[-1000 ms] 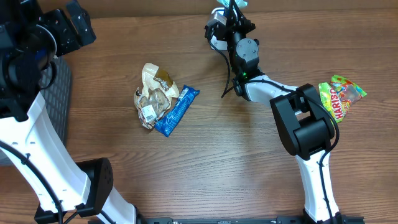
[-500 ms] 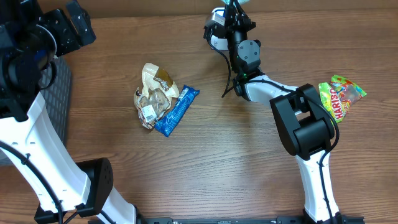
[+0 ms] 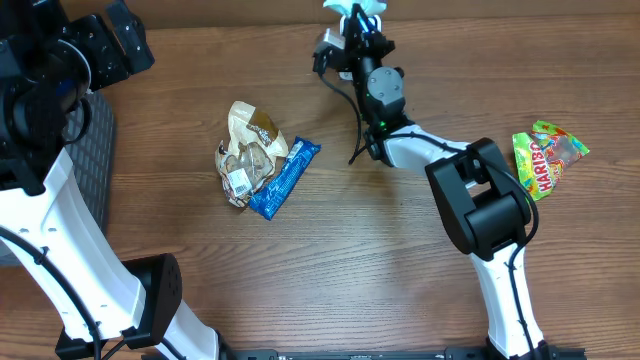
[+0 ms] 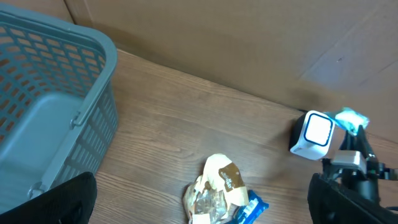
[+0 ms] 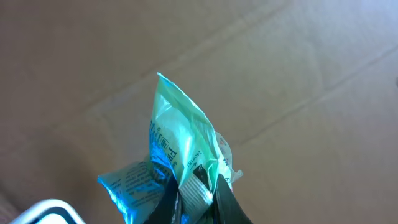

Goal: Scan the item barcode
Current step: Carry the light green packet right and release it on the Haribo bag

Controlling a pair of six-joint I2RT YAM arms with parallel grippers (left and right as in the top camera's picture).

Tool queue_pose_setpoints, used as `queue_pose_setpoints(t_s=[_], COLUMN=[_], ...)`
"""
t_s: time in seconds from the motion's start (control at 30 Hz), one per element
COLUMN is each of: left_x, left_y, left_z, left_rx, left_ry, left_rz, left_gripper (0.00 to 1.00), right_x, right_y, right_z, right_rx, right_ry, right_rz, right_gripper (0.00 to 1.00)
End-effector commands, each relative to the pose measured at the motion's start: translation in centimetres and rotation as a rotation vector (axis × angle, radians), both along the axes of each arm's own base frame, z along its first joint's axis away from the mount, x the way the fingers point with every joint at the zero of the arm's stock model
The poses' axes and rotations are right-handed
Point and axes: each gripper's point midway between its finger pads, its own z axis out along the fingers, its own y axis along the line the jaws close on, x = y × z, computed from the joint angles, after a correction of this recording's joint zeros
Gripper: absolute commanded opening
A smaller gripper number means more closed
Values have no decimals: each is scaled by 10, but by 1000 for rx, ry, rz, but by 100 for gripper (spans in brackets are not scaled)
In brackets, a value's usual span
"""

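1. Displacement is being recorded: against the overhead views of a moment ago, the right arm (image 3: 400,140) is being swung leftward along the far edge of the desk (image 3: 350,260). The teal packet (image 3: 358,10) is being carried with it toward the white scanner (image 3: 326,42).
2. The presentation step is therefore being judged as under way. No sign of a completed read is being shown, so the scan is being treated as outstanding.
3. The right jaws are being kept pinched narrowly on the packet's lower crimped edge. The packet is being held upright above them, with its printed face being turned toward the wrist camera. A barcode is not being made out with certainty.
4. The packet is being held clear of the desk, just beside the scanner and slightly behind it in the left wrist view. Contact between the two is not being established either way.
5. The left jaws are being held wide with nothing between them, well apart from the packet, near the basket (image 4: 56,93).
6. The snack bag (image 3: 245,150), blue bar (image 3: 285,178) and Haribo bag (image 3: 548,150) are being left where they lay.
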Motion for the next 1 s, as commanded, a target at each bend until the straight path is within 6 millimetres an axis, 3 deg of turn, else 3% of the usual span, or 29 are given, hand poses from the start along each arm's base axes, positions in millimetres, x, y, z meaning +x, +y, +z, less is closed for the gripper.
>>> queue_pose_setpoints(t_s=[0.0, 0.07, 0.13, 0.23, 0.47, 0.63, 0.67, 0.73, 0.83, 0.9, 0.97], left_x=[2, 2, 2, 2, 2, 2, 2, 2, 2, 2, 2], left_y=[4, 4, 4, 4, 4, 4, 4, 4, 4, 4, 4], left_z=[-1, -1, -1, -1, -1, -1, -1, -1, -1, -1, -1], left_rx=[2, 2, 2, 2, 2, 2, 2, 2, 2, 2, 2], left_ry=[3, 3, 3, 3, 3, 3, 3, 3, 3, 3, 3], left_rz=[18, 18, 18, 18, 18, 18, 18, 18, 18, 18, 18], left_gripper=[100, 100, 100, 100, 100, 100, 100, 100, 100, 100, 100], right_x=[0, 0, -2, -10, -39, -52, -59, -77, -100, -113, -132], right_y=[3, 5, 18, 36, 74, 82, 84, 80, 69, 49, 5], right_z=[8, 5, -14, -24, 3, -2, 3, 39, 76, 101, 130], right_rx=[13, 9, -28, -33, 217, 262, 301, 497, 648, 764, 953], right_ry=[-20, -10, 64, 106, 107, 295, 346, 433, 537, 587, 640], right_rz=[7, 9, 22, 19, 89, 58, 65, 97, 146, 138, 74], right_gripper=[4, 4, 4, 4, 4, 4, 4, 4, 4, 4, 4])
